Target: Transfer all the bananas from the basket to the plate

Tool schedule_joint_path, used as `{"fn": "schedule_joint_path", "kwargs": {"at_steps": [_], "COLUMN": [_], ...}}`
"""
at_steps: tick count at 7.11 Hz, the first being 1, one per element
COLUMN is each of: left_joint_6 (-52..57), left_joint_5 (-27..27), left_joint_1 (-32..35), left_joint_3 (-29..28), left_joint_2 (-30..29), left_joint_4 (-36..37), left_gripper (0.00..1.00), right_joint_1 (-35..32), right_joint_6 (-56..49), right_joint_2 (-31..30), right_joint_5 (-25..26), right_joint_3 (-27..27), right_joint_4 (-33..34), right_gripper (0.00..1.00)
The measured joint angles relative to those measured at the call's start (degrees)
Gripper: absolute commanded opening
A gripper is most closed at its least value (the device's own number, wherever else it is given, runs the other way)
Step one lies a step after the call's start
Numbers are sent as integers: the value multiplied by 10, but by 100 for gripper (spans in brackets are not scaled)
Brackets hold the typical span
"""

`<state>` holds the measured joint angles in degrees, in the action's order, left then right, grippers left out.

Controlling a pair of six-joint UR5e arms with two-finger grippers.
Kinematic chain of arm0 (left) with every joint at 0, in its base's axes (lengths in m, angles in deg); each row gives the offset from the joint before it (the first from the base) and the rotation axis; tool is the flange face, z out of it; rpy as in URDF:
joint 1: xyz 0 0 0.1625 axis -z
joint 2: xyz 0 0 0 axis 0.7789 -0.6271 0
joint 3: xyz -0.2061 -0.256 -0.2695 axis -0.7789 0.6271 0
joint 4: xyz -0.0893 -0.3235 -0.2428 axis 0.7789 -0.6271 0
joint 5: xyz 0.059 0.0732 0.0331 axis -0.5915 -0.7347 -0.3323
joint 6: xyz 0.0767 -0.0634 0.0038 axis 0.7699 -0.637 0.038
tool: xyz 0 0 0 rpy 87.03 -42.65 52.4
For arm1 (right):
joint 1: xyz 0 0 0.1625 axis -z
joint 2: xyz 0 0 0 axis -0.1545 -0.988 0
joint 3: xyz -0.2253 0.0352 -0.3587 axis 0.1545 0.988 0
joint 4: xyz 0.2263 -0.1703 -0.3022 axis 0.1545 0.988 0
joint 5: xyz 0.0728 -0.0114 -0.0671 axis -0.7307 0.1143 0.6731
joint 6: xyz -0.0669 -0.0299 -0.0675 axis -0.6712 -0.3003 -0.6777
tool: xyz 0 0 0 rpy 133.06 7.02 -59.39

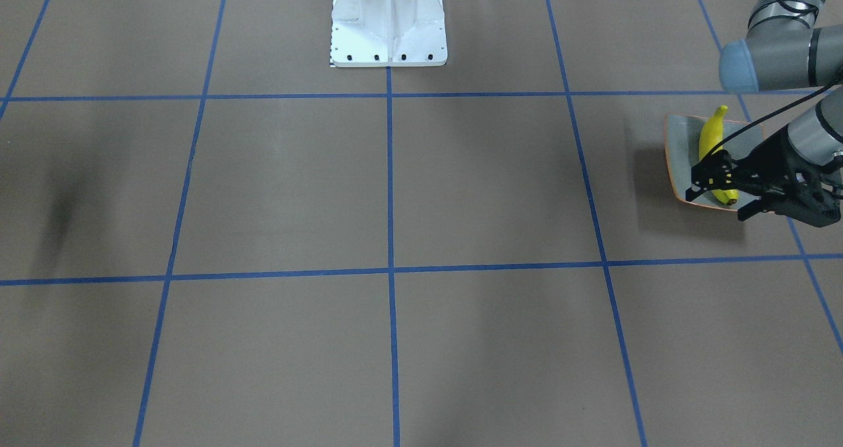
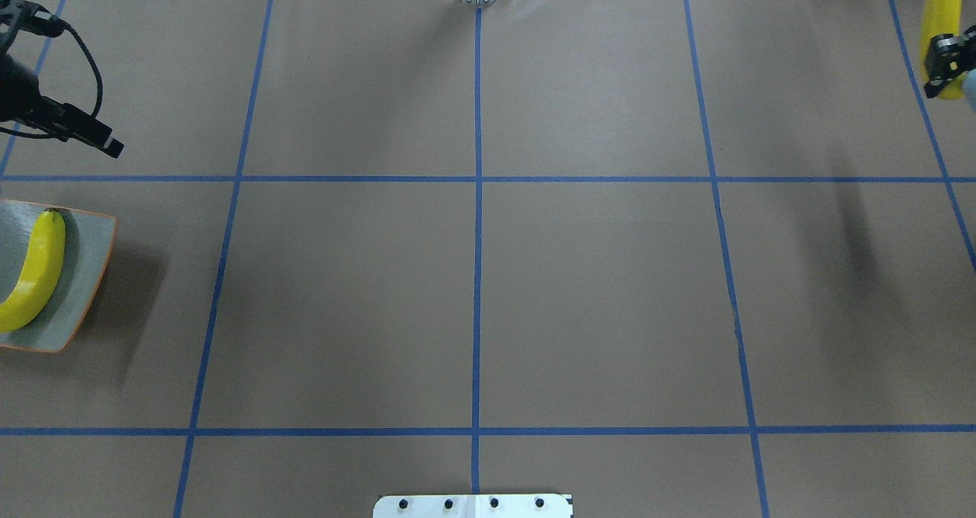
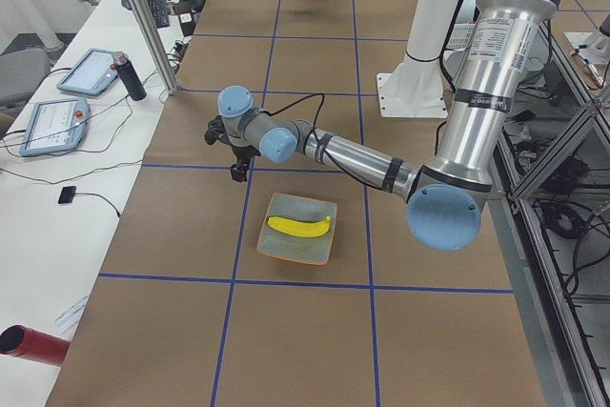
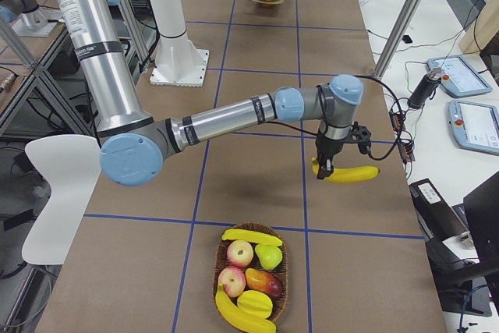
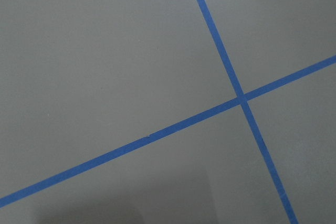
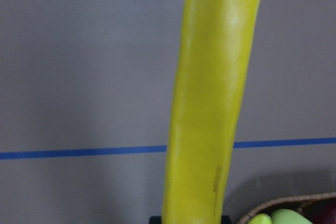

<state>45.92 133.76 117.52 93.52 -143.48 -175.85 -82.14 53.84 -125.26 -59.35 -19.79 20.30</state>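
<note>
One yellow banana (image 2: 34, 274) lies on the grey-green plate (image 2: 88, 274) with the orange rim at the table's left end; it also shows in the front view (image 1: 710, 134). My left gripper (image 1: 719, 202) is open and empty, raised just past the plate's far edge. My right gripper (image 4: 331, 163) is shut on a second banana (image 4: 355, 173) and holds it level above the table, beyond the basket (image 4: 220, 278). That banana runs down the middle of the right wrist view (image 6: 215, 103). Two more bananas (image 4: 251, 236) lie in the basket.
The wicker basket also holds apples, a mango and other fruit. The white robot base (image 1: 388, 26) stands at the middle of the near table edge. Tablets and cables lie on the side bench (image 4: 468, 122). Blue tape lines cross the brown table.
</note>
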Motion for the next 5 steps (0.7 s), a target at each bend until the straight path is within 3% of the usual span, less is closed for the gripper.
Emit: {"fn": "schedule_joint_path", "kwargs": {"at_steps": [3,5], "left_joint_6": [-91,-186], "left_joint_5": [2,2], "left_joint_1": [-26,-60], "left_joint_3": [-5,-38], "left_joint_2": [-45,-68], "left_joint_4": [-31,-154], "left_gripper": [100,100], "right_joint_1": [122,186], "right_joint_6": [189,298], "right_joint_2": [66,103], "right_joint_5": [-44,-71], "right_joint_3": [-61,-119], "right_joint_4": [-5,-12], "right_gripper": [0,0]}}
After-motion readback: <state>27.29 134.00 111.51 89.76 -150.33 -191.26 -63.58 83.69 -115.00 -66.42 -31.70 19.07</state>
